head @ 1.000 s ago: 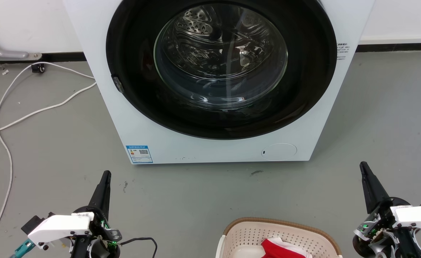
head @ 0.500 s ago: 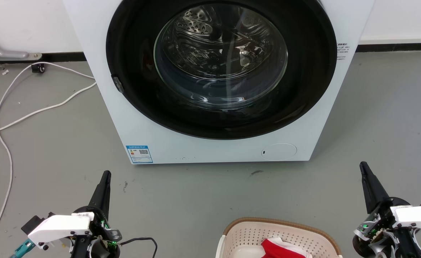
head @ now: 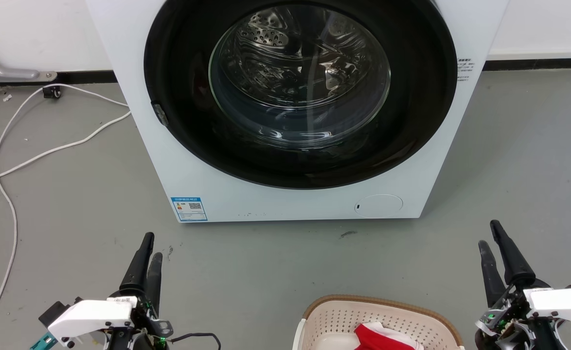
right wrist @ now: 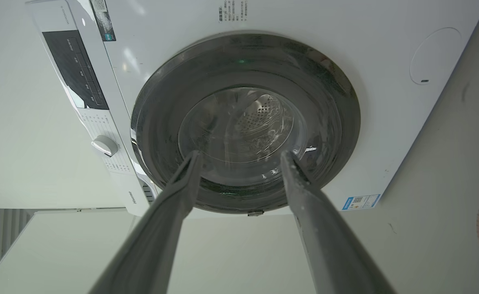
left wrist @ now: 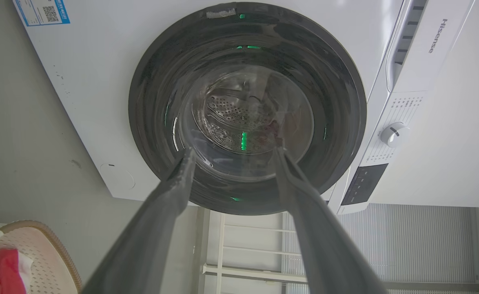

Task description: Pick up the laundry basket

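Floor: grey and smooth, with a few dark scuffs, filling the lower frame of the head view.
Wall: white with a dark skirting strip, across the top corners.
Washer: a white front-loader at upper centre, standing on the floor; its round dark door shows the steel drum behind glass.
Cable: white, looping over the floor at the left.
Basket: cream with a brown rim, on the floor at bottom centre-right, cut by the frame edge, between the two claws and touching neither.
Cloth: red and white, lying inside the basket.
Left claw: lower left, fingers pointing up the frame toward the washer, parted, with nothing between them; the left wrist view shows a clear gap.
Right claw: lower right, fingers likewise raised and spread, empty.
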### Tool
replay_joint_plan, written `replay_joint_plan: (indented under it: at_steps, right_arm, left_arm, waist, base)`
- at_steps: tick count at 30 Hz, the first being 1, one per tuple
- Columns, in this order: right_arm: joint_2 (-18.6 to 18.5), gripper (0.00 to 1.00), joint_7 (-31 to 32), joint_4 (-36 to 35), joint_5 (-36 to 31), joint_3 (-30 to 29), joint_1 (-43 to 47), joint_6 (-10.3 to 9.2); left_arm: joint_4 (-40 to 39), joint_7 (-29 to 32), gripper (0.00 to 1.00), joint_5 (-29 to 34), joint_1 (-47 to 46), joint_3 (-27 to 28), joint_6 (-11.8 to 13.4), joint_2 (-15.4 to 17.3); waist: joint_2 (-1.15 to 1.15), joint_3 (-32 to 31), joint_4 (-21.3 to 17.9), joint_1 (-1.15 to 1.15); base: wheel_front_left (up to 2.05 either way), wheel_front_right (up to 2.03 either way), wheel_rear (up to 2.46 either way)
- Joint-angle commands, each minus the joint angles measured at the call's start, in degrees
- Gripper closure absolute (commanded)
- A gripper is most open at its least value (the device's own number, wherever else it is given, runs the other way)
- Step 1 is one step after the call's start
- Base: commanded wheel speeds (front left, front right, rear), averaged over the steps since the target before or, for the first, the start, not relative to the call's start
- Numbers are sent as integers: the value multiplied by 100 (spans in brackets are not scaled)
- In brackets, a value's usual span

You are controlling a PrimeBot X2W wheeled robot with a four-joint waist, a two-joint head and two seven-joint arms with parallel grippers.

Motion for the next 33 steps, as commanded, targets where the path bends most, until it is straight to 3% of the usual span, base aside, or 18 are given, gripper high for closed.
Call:
replay_joint_plan:
  at_steps: [1,6,12,33]
  right_arm:
    - [-11,0,-51,-156,-62,36,-111,0]
    - [-14,0,-197,-287,-205,126,-97,0]
    - [-13,0,-355,-442,-696,116,-74,0]
    - [4,0,-819,-1013,-4118,302,132,1]
  left_arm:
    - [-137,-45,0,-9,-139,-40,-7,23]
    - [-260,-212,0,156,-175,-189,-8,43]
    - [-401,-390,0,830,-241,-332,-9,100]
    - [-807,-849,0,3592,-187,-513,-14,17]
  waist:
    - [0,1,-1,0]
    - [0,6,-2,0]
    - [0,14,-1,0]
    - [0,0,-33,0]
  base:
    - [0,0,0]
    - [0,0,0]
    - [0,0,0]
    - [0,0,0]
